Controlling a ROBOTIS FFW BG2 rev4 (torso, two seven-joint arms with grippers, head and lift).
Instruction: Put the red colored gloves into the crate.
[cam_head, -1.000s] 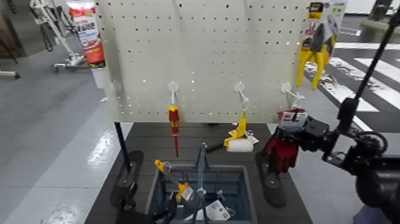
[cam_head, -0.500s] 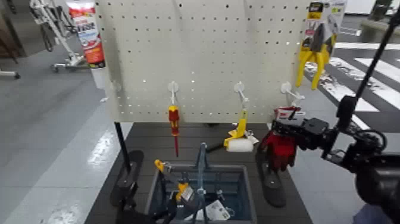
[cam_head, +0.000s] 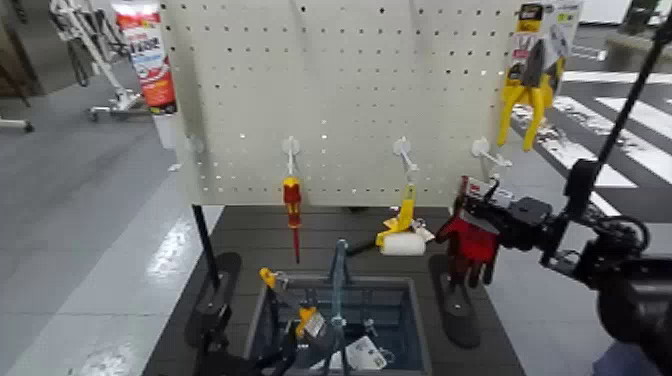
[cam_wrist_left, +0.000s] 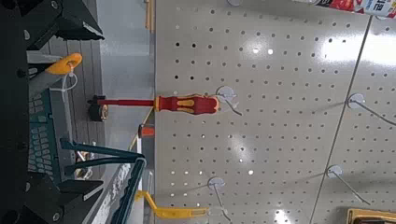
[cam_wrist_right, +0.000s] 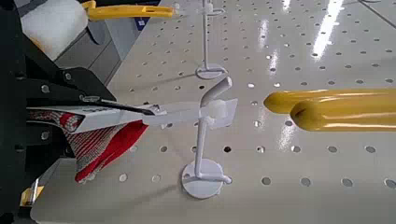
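The grey-blue crate (cam_head: 417, 310) holds an orange-handled tool (cam_head: 308, 322) and a white-labelled item (cam_head: 364, 354). Beyond it hang the screwdriver (cam_head: 292, 205) and roller (cam_head: 403, 243). To its right, my right fingers (cam_wrist_right: 149, 112) pinch the red gloves' (cam_head: 470, 246) tag beside a white hook (cam_wrist_right: 204, 140). My left fingers (cam_wrist_left: 96, 114) are spread at its left.

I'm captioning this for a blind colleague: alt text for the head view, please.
The right gripper grips red-and-black gloves by their tag at a pegboard. Below, the crate already holds items; a screwdriver and small paint roller hang nearby.
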